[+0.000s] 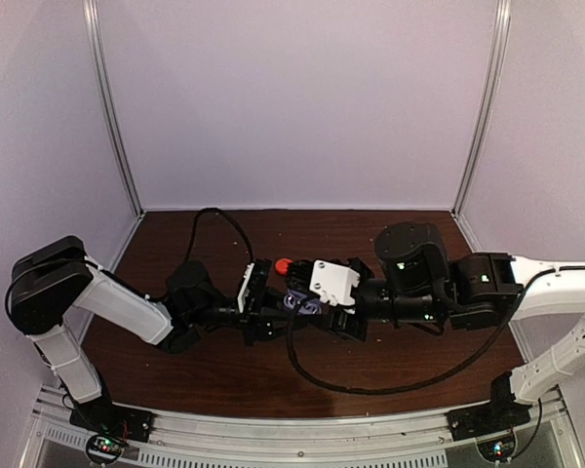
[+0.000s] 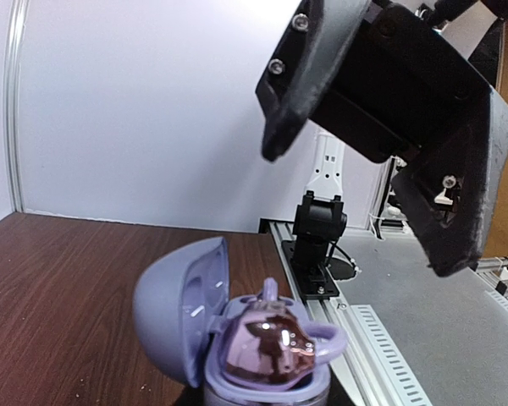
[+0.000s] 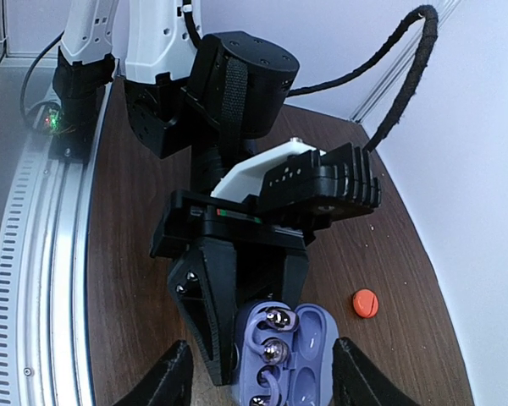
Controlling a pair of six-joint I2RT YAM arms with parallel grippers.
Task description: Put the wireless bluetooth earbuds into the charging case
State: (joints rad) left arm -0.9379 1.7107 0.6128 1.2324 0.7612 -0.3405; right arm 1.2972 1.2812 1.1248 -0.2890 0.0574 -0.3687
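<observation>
Basically the whole job is happening up off the dark wooden table (image 1: 175,370), with the left arm (image 1: 127,302) and right arm (image 1: 487,283) meeting nose to nose mid-table. It looks like a hold-and-load setup. The left gripper (image 1: 262,312) appears clamped on the lavender charging case (image 2: 195,334). One finger presses against the case's side in the right wrist view and the other is hidden behind the case, so it acts as a vise and the case can't skid. The lid (image 2: 173,296) is tipped back, leaving the wells open from above. The right gripper (image 3: 262,345) hovers right over the case with its fingers spread and nothing between them. One earbud (image 2: 267,342) with a shiny reddish shell sits in its well, hook draped over the rim. A small red-orange piece (image 3: 366,303) lies on the table just beside the case, possibly another bud, though it's too small to tell.
</observation>
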